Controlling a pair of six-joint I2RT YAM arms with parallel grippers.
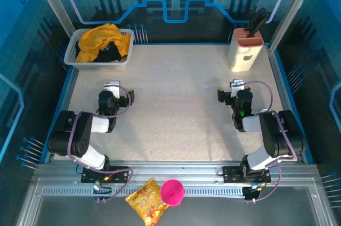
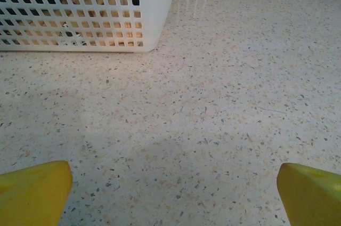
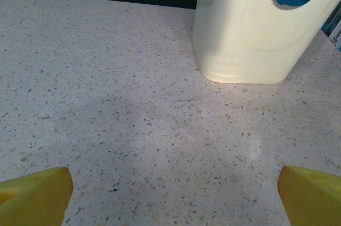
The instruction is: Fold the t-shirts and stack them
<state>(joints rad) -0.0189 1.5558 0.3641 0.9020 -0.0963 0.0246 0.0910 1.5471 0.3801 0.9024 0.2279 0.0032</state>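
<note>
Now, open room: broad bare speckled stone-look table [image 1: 176, 109] between arms, blue-edged left, right, far.
Far corners: white perforated plastic basket [image 1: 98, 64] left; cream knife block [image 1: 245, 53] right.
T-shirts: mustard-orange cloth tee [image 1: 98, 38] heaped in basket, over black cloth tee [image 1: 109, 54].
Axis: bunched, cannot tell.
Left gripper [image 2: 174, 193]: spread wide, empty, near basket.
Right gripper [image 3: 174, 194]: spread wide, empty, near block.

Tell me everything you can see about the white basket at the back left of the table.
The basket is a white rectangular tub that looks like plastic, with a solid rim and walls pierced by rows of small rectangular holes. It stands upright on the speckled table in the far left corner. A crumpled orange tee is heaped in it, rising above the rim, with a black tee bunched toward the front. Only the table and the tees touch it.
</note>
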